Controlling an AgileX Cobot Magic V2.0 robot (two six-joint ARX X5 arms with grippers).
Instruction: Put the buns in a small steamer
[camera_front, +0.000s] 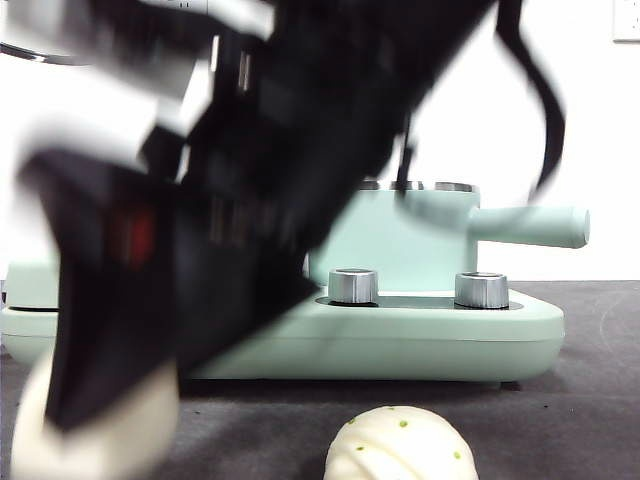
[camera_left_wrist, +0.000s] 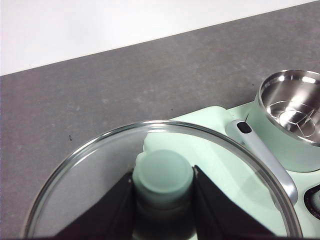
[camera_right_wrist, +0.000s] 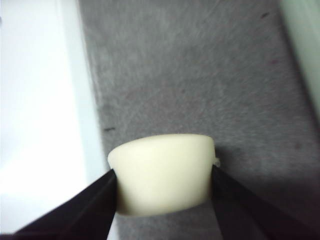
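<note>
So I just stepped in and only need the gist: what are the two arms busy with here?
The left gripper holds the glass lid by its green knob, clear of the open steamer. The right gripper is clamped on the smooth bun, low over the table. The pleated bun sits on the table, untouched.

The smooth bun (camera_right_wrist: 162, 172) is cream-white and sits squeezed between two black jaws, over the grey surface (camera_right_wrist: 200, 75). The round bun (camera_front: 400, 445) has folds and tiny green dots and lies on the surface in front of the steamer (camera_left_wrist: 290, 120). The steamer is mint green with a shiny steel inside, and it is open. Its glass lid (camera_left_wrist: 100, 165) with the green knob (camera_left_wrist: 163, 175) is off.
</note>
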